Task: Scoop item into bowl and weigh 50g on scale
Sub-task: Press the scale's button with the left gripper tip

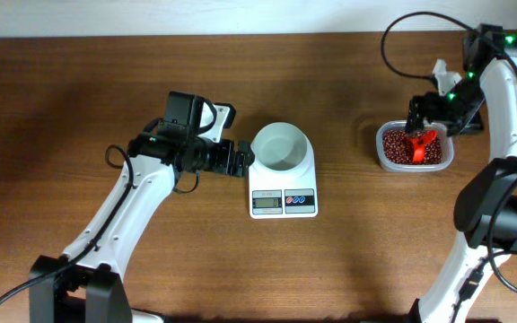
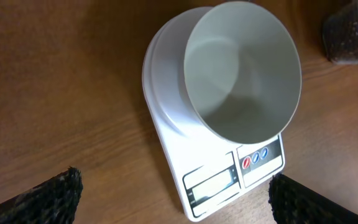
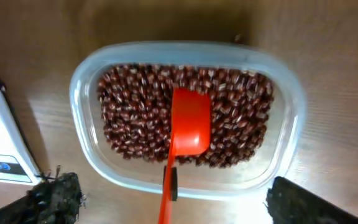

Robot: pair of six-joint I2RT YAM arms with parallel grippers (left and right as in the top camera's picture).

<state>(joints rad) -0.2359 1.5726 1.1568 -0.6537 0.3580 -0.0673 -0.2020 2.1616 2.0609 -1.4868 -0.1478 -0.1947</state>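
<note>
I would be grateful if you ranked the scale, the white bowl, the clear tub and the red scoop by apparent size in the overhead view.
1. scale
2. clear tub
3. white bowl, clearly narrower than the tub
4. red scoop, clearly the smallest

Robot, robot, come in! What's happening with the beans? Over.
Left gripper open beside scale; right gripper open over tub. Bowl on scale, empty. Beans in tub, red scoop on top. Nothing blocking.
</note>
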